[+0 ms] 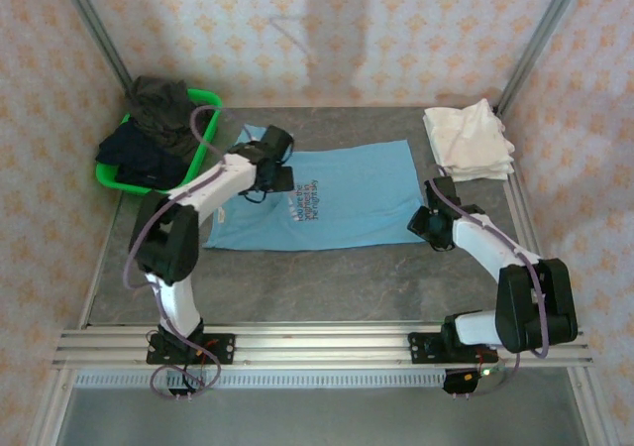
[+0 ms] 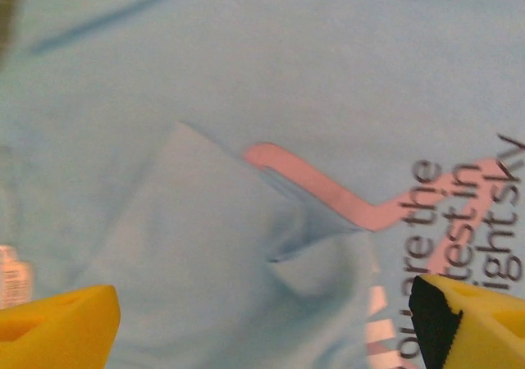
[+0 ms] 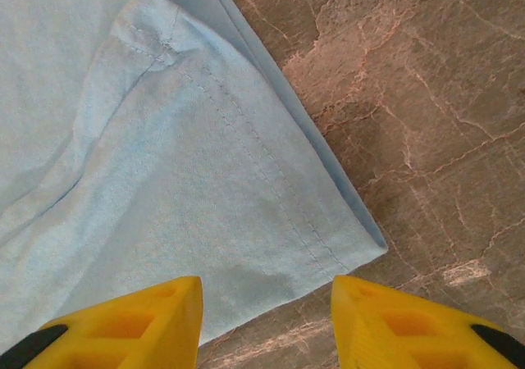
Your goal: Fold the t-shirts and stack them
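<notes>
Sky-blue tee [image 1: 362,183]: print [image 1: 307,206] visible overhead, stitched hem [image 3: 246,156] at right wrist.

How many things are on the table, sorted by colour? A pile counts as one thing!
Sky-blue t-shirt: 1
Cream-white folded pile: 1
Green basket: 1
Dark clothes heap in the basket: 1
Total: 4

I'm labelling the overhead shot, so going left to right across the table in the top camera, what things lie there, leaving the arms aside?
The green basket holding dark clothes → sky-blue t-shirt spread flat → stack of folded white t-shirts.
</notes>
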Robot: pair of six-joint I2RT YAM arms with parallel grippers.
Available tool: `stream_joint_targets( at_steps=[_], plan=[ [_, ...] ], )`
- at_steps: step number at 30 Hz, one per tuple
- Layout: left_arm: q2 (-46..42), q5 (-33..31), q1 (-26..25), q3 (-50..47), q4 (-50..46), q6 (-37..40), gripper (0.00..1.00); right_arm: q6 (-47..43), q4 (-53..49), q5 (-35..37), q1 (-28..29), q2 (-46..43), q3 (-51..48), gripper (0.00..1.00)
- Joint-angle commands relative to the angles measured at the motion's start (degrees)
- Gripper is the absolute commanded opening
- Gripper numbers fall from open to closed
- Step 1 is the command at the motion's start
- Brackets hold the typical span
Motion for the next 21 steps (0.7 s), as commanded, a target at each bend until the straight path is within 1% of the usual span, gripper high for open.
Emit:
stream_joint_targets(
  at_steps=[1,3,6,8,11,13,15,17,21],
  plan=[
    [-0.38,0.20,3.83,-2.90,0.80,0.49,0.83,0.00,-0.54,0.17,0.50,0.76,0.76,0.45],
    [1.12,1.07,5.28,-3.29,1.10,1.13,0.67,0.04,-0.26,0.24,0.69,1.10,0.89,0.44],
    [3.82,1.71,6.36,-2.52,1.27,1.74,0.54,0.07,-0.26,0.33,0.78,1.27,0.93,0.44],
    [6.63,2.28,6.89,-1.44,1.01,2.17,0.51,-0.02,-0.42,0.50,0.78,1.26,1.02,0.44],
    [9.44,2.99,7.38,0.09,0.79,2.62,0.45,-0.29,-0.95,1.02,0.77,1.25,1.38,0.44],
    [10.95,3.19,7.72,0.74,0.61,2.78,0.39,-0.37,-1.20,1.19,0.84,1.22,1.37,0.44],
    [11.62,3.08,8.04,0.83,0.74,2.61,0.29,-0.33,-1.40,1.48,0.78,1.06,1.37,0.44],
    [11.52,2.93,8.17,0.84,0.74,2.57,0.21,-0.31,-1.59,1.54,0.81,0.94,1.37,0.44],
    [9.58,2.16,8.17,0.06,0.55,2.43,0.12,-0.32,-1.49,1.78,0.80,1.04,1.20,0.43]
  ],
)
